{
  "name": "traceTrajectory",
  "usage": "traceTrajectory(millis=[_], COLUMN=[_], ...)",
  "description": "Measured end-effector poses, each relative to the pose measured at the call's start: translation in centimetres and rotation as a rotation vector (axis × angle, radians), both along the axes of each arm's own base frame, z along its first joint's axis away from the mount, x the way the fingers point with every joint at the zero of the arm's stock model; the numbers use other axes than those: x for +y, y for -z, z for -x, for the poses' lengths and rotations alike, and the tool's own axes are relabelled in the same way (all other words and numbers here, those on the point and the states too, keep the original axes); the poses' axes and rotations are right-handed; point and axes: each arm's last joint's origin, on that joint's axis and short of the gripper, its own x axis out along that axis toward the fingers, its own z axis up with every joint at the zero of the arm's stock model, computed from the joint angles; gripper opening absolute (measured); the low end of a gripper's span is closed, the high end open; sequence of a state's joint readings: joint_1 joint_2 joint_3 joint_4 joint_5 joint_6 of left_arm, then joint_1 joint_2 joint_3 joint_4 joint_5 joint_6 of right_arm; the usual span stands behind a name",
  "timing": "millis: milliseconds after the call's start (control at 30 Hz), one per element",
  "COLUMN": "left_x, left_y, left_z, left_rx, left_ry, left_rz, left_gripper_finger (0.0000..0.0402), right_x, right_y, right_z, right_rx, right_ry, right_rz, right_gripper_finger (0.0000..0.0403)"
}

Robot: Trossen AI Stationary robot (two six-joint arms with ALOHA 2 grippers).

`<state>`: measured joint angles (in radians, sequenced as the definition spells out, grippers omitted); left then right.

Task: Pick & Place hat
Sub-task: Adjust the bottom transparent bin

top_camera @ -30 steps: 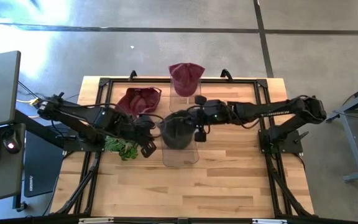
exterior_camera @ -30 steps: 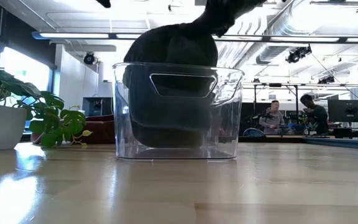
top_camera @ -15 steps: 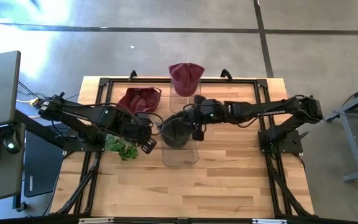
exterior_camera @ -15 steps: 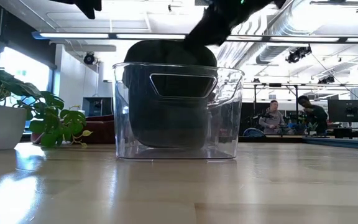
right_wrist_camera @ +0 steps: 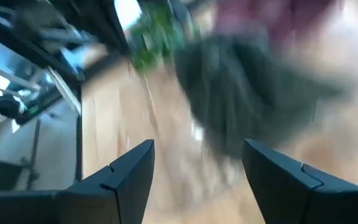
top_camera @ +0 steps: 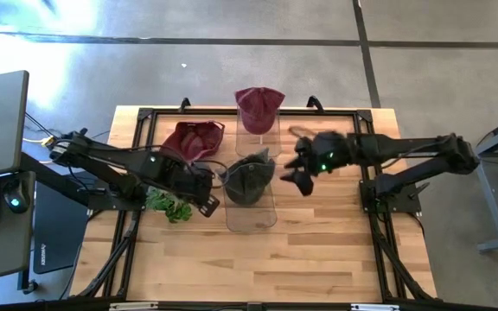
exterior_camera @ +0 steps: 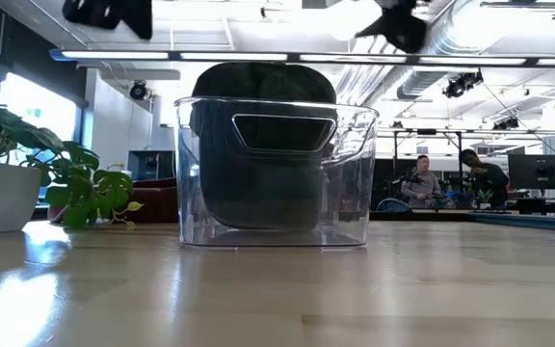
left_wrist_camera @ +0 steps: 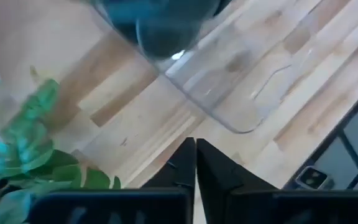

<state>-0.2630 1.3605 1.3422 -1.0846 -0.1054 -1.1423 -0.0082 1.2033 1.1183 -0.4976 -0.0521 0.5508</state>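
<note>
Right gripper (top_camera: 299, 177): mine, fingers spread apart and holding nothing — it hangs above the table just beside the bin's right wall.
Left gripper (top_camera: 207, 204): my fingers pressed together around nothing, tips meeting in the left wrist view, just off the bin's left side.
Dark hat (top_camera: 248, 180): sits inside the clear bin (top_camera: 251, 216), between my two grippers, its crown rising above the rim in the low view.
Plant (top_camera: 168, 205): right beside my left gripper, on its outer side.
Maroon hat (top_camera: 195, 139): on the table beyond my left gripper.
Second maroon hat (top_camera: 258, 105): farther off — in another clear bin at the table's far edge.
</note>
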Motion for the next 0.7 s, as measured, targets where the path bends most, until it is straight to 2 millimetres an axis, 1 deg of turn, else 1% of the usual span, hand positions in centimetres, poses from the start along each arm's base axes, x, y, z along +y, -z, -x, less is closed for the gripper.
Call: traceTrajectory(millis=[67,133,233,300,433,500,600,700], left_x=[0.0,-0.2,-0.2,-0.2,0.1,0.5,1.4,2.3], left_y=[1.6,3.0,5.7,7.1,10.2,11.0,12.2,12.5], left_z=[0.2,-0.3,-0.4,-0.6,-0.5,-0.6,-0.5,-1.0], left_rx=[0.042,0.019,0.035,-0.006,-0.057,-0.100,-0.115,-0.184], left_ry=[0.001,0.002,-0.019,-0.049,-0.120,-0.163,-0.212,-0.223], left_rz=[0.014,0.044,0.063,0.064,0.015,-0.022,-0.061,-0.105], left_gripper_finger=[0.0005,0.0008,0.0005,0.0001,0.0001,0.0001,0.0000,0.0000], right_x=[1.0,1.9,3.1,3.8,4.8,5.1,5.5,5.8], right_y=[1.0,2.0,3.7,4.3,4.3,4.2,4.1,4.1], right_z=[0.2,0.2,0.2,0.2,0.2,0.1,0.1,0.2], right_rx=[0.103,0.198,0.334,0.381,0.366,0.352,0.339,0.344], right_ry=[0.043,0.119,0.203,0.227,0.243,0.238,0.225,0.207], right_rz=[-0.080,-0.130,-0.146,-0.149,-0.176,-0.188,-0.208,-0.222], right_gripper_finger=[0.0233,0.0228,0.0217,0.0209,0.0197,0.0194,0.0191,0.0190])
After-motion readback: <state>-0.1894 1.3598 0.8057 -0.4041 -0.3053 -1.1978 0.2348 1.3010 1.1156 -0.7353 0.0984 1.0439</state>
